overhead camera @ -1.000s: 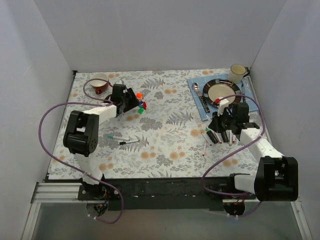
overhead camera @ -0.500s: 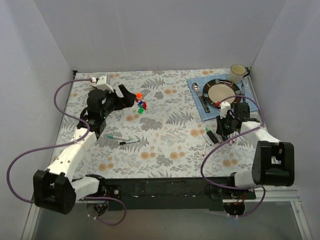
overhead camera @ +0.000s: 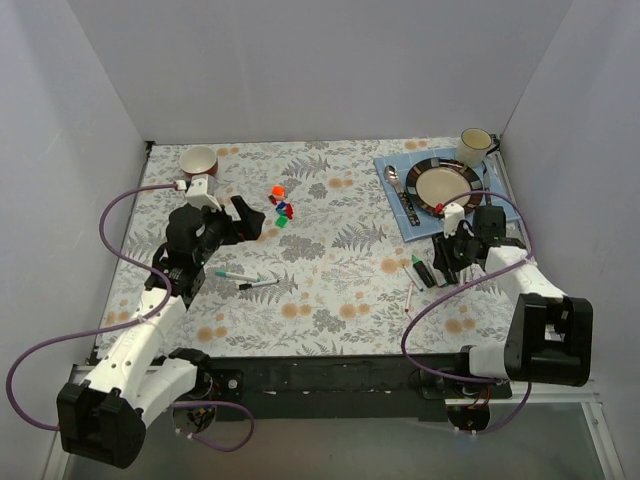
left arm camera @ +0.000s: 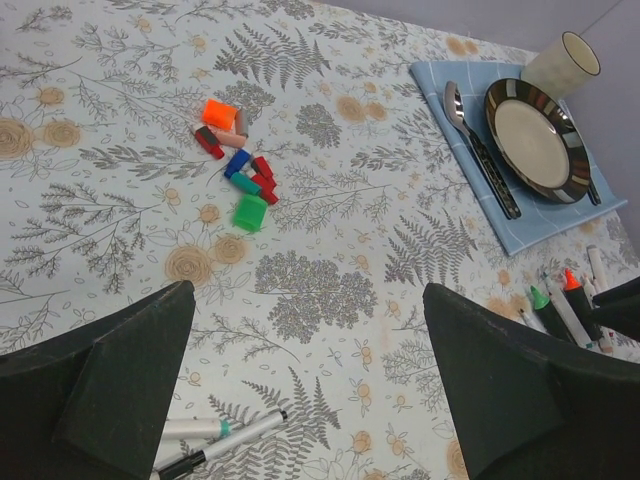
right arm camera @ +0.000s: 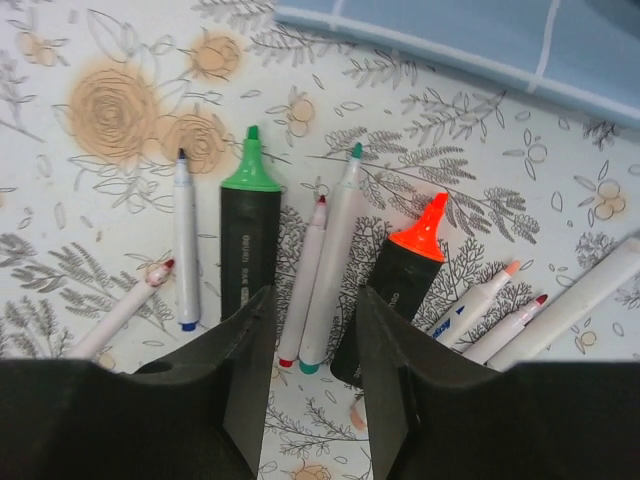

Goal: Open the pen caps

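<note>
Your right pincer (right arm camera: 312, 300) is hovering slightly parted, grasping nothing, pens (right arm camera: 340, 240) crowding beneath it; your left pincer (left arm camera: 308, 295) is gaping empty, pen caps (left arm camera: 248, 183) lying ahead; descending is risking pinching two touching pens.

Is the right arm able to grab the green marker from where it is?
Probably yes. The right gripper hangs open right by the green marker, and nothing covers the marker. The thin pens lying close on each side might get nudged.
</note>
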Available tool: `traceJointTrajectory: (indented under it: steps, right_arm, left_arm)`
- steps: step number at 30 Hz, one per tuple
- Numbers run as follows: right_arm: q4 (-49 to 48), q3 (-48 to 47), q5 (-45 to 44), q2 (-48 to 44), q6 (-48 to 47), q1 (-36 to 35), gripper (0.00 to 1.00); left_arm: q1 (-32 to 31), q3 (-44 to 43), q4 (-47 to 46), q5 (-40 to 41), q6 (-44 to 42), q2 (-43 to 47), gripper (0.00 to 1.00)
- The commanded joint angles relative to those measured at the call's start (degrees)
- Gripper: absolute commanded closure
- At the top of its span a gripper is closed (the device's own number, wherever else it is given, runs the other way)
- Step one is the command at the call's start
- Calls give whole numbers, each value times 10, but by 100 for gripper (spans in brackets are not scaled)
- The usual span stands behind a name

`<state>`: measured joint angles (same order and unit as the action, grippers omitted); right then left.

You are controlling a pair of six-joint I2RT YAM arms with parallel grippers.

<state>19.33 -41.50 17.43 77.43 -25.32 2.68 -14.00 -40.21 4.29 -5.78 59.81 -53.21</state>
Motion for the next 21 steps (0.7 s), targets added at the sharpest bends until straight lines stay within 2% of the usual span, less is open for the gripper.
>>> traceJointTrajectory:
  steps: [1,2,3,6,7,10,13,14,17,21]
  right_arm:
    - [39,-33,127,-67,-75,4,55]
    - [59,-39,163,-74,-106,4,55]
    - [68,-43,236,-79,-118,2,55]
    - [104,-70,332,-91,-148,-20,55]
    - [109,-79,346,-94,-153,-25,55]
    - [92,-93,371,-118,-151,-67,51]
    - [33,-70,389,-143,-120,-78,40]
    - [23,-62,393,-147,-116,-78,34]
    - [28,-44,394,-156,-121,-77,21]
    - [44,-35,394,-161,-127,-75,17]
  left_arm:
    - [3,17,10,0,-5,22,2]
    - [3,20,12,1,-1,24,2]
    - [3,22,13,4,6,28,2]
    - [3,35,26,12,36,33,2]
    - [3,34,40,16,70,28,2]
    - [3,34,74,6,136,12,2]
    - [3,57,83,-6,191,11,2]
    - [3,63,83,-15,226,14,2]
    - [3,81,84,-21,278,28,2]
    - [3,87,102,15,318,47,2]
